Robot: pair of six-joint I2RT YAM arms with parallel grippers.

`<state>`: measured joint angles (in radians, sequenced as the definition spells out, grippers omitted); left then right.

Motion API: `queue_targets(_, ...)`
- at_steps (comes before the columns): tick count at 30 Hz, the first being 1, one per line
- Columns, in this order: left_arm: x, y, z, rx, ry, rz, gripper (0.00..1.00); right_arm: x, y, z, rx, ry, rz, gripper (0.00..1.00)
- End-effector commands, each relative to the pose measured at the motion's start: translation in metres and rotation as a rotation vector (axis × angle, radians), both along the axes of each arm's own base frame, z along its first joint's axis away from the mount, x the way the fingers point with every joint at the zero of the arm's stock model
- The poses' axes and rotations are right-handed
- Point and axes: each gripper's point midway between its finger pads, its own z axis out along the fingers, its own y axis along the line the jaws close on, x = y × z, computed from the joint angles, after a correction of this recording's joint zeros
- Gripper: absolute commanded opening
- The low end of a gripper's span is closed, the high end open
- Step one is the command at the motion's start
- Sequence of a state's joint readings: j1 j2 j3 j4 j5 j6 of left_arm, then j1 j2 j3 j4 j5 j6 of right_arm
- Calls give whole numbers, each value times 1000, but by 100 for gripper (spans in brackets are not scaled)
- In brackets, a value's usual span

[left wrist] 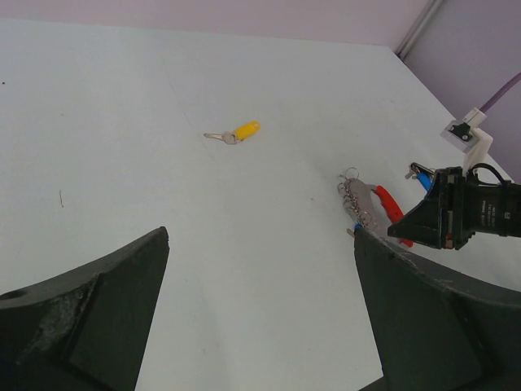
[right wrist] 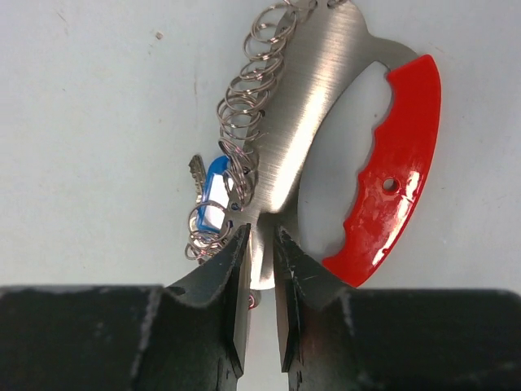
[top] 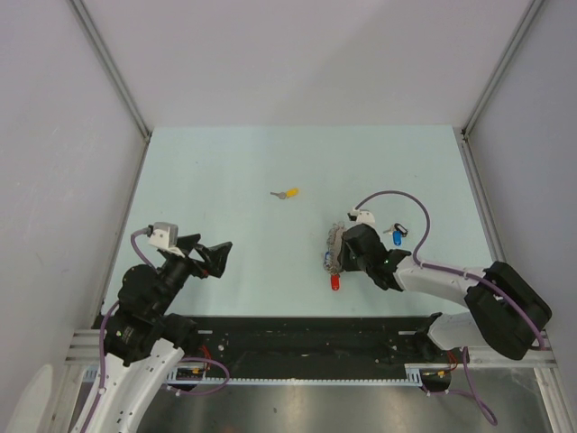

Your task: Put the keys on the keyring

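Observation:
The keyring [right wrist: 301,122] is a silver plate with a red handle [right wrist: 391,163] and several rings [right wrist: 248,90] along its edge; it lies flat on the table [top: 334,245]. A blue-capped key [right wrist: 213,195] sits among its lower rings. My right gripper [right wrist: 260,244] is slightly open and opening just over the plate's near end. A yellow-capped key [top: 288,193] [left wrist: 240,132] lies alone further back. Another blue-capped key [top: 398,236] [left wrist: 422,175] lies behind the right wrist. My left gripper [left wrist: 260,326] [top: 212,257] hovers open and empty at the left.
A small black ring [top: 402,228] lies by the loose blue key. A purple cable [top: 397,198] loops over the right wrist. The pale table [top: 225,180] is walled by grey panels, with a black rail [top: 297,347] along the near edge.

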<state>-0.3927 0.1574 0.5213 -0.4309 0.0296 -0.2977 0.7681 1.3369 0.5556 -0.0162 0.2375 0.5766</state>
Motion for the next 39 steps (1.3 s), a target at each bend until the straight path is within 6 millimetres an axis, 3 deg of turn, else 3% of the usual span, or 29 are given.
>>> queue_targets(1,1,-2,1,-7,4,-7,100,13,14,28,148,-106,-11,22)
queue_targets(8,2,-2,0,-5,8,-4,100,14,19,23,196,-107,7,22)
queue_targets(22,1,-2,1,-6,6,-5,100,14,12,-4,204,-74,-10,22)
queue_targets(39,2,-2,-1,-4,11,-4,100,15,17,8,247,-146,25,24)
